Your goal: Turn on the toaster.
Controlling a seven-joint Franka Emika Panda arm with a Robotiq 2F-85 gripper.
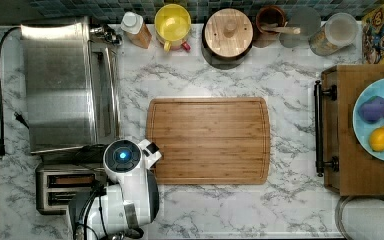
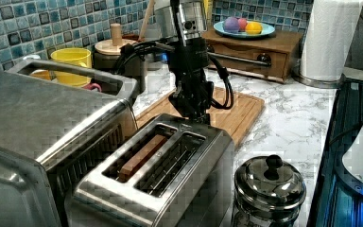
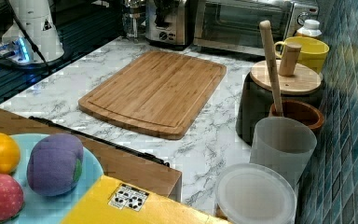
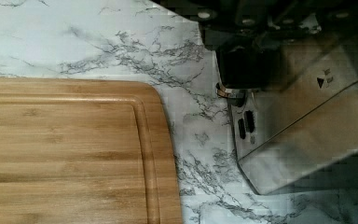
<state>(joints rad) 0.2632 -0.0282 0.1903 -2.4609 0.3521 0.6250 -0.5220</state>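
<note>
The toaster (image 2: 170,175) is a small brushed-steel box with two long slots, and a brown slice of bread (image 2: 142,156) sits in the slot nearer the oven. In the top view the toaster (image 1: 55,187) lies at the lower left, partly under my arm. My gripper (image 2: 194,112) hangs down at a slight tilt at the toaster's far end, by the cutting board, with its dark fingers shut together. The wrist view has my gripper (image 4: 240,70) pressed against the toaster's end face (image 4: 298,121), just above the lever slot (image 4: 244,125). Whether it touches the lever is hidden.
A large steel toaster oven (image 1: 65,85) stands right beside the toaster. A bamboo cutting board (image 1: 208,140) lies mid-counter. A lidded steel pot (image 2: 269,187) sits beside the toaster. A yellow mug (image 1: 172,25), jars and a wooden drawer unit (image 1: 365,130) line the back and the top view's right.
</note>
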